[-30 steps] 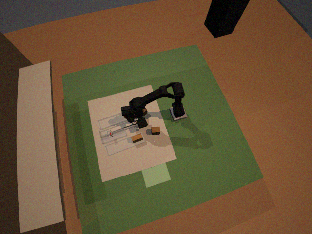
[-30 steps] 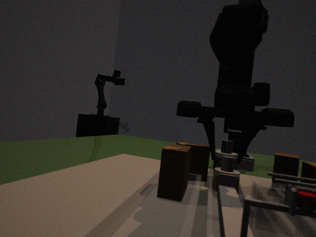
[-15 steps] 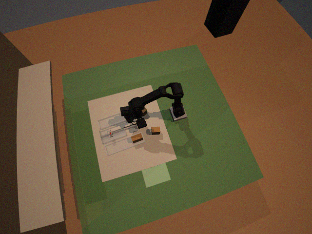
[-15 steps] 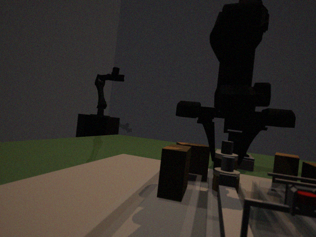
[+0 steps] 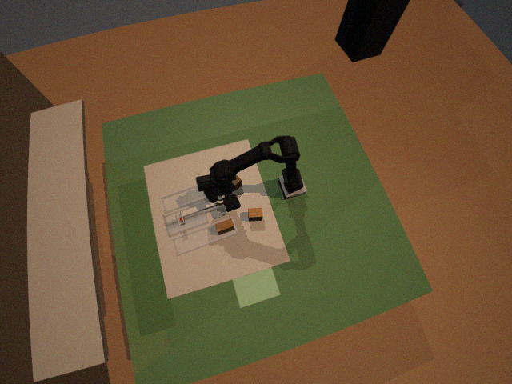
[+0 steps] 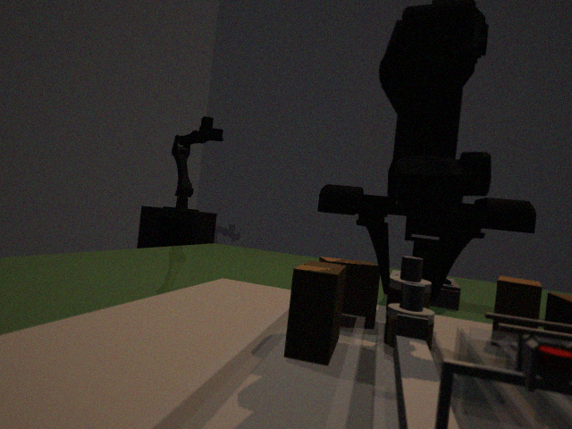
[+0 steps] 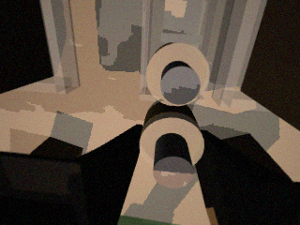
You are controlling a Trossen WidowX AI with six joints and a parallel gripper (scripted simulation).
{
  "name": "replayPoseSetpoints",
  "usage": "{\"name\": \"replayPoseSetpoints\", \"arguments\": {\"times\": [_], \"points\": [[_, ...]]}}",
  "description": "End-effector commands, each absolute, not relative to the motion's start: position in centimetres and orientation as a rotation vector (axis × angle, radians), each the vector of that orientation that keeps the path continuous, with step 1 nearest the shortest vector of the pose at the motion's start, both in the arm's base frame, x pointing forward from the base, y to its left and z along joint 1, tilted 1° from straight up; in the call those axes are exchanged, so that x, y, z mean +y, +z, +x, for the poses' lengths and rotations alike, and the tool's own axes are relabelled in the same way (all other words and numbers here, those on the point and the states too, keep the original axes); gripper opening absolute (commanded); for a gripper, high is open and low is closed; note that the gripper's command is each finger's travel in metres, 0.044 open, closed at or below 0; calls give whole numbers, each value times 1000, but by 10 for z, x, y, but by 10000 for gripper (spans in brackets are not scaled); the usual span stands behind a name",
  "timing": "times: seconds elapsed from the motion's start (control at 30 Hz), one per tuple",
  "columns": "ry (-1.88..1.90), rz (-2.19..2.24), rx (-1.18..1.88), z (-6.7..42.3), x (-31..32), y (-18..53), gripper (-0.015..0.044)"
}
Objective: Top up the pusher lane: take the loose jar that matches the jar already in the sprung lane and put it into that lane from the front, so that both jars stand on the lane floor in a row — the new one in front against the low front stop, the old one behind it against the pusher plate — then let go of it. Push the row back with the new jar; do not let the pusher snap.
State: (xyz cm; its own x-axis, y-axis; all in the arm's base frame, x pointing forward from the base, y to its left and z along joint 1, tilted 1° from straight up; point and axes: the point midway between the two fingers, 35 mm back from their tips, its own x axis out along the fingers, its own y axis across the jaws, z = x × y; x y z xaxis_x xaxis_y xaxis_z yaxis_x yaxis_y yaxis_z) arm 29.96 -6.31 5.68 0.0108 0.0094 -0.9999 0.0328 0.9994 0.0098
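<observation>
My gripper [image 7: 170, 132] [image 6: 411, 287] [image 5: 220, 199] is shut on the loose jar [image 7: 172, 152] [image 6: 410, 270], a cream-bodied jar with a dark round lid, held upright and low at the front mouth of the sprung lane [image 5: 194, 214] [image 6: 413, 369]. The matching old jar [image 7: 180, 84] [image 6: 410, 318] stands in that lane just beyond the held one; the two look very close, and I cannot tell whether they touch. The pusher plate [image 5: 181, 218] [image 6: 554, 353] sits right behind the old jar. In the overhead view the arm hides both jars.
Clear-walled lanes lie either side of the sprung one. Brown boxes stand nearby: one [image 5: 224, 226] [image 6: 316, 309] at a neighbouring lane's front, one [image 5: 255, 214] on the pale board [image 5: 198, 268], one [image 6: 356, 283] beside the gripper. The arm's base [image 5: 293, 186] is right of the board.
</observation>
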Motion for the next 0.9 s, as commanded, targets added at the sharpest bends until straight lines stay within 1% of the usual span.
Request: {"name": "replayPoseSetpoints", "arguments": {"times": [0.0, 0.87], "points": [[-23, 34, 1540, 307, -64, 59, 0], [-23, 34, 1539, 317, -64, 59, 0]]}}
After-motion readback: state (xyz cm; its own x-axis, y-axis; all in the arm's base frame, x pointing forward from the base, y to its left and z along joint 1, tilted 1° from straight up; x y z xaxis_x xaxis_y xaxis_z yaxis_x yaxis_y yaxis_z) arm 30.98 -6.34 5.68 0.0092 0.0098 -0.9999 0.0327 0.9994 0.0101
